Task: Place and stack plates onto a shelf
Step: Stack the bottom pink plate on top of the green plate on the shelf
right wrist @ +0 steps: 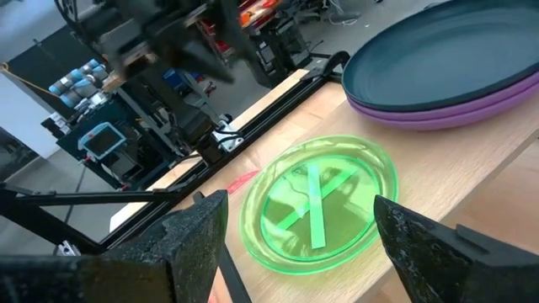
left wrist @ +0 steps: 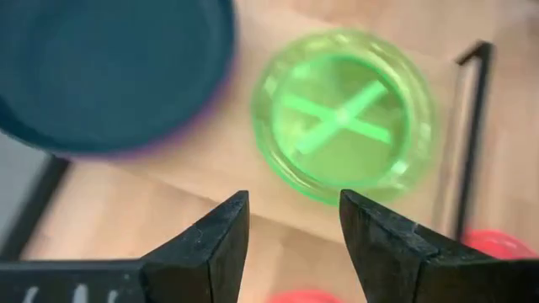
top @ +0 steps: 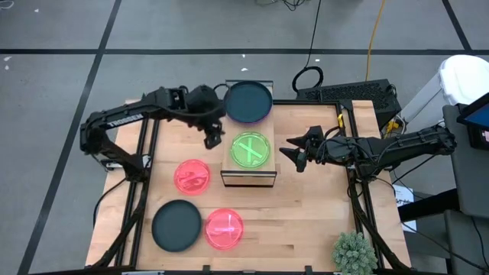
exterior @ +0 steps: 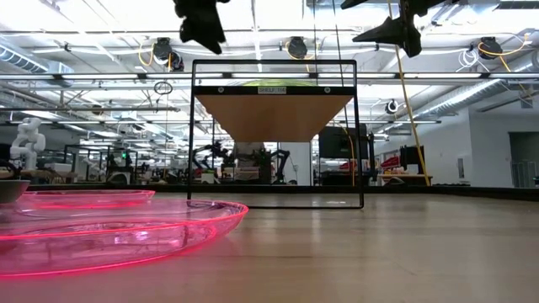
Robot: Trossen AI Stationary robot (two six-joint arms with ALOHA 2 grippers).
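The shelf (top: 231, 169) stands mid-table, a wood plank top on a black frame. On its near half lies a green plate (top: 250, 150) (left wrist: 341, 118) (right wrist: 318, 202). On its far end a dark teal plate (top: 248, 99) (right wrist: 438, 50) rests on a purple plate (right wrist: 459, 105). My left gripper (top: 214, 138) (left wrist: 295, 223) hangs open beside the shelf's left edge, above the table, with nothing between its fingers. My right gripper (top: 294, 153) (right wrist: 295, 244) hovers open just right of the shelf, pointing at the green plate.
Two pink plates (top: 192, 176) (top: 224, 228) and a dark plate (top: 176, 225) lie on the table left of and nearer than the shelf. A small green plant (top: 354, 252) stands at the near right corner. A keyboard (top: 348, 93) lies at the far right.
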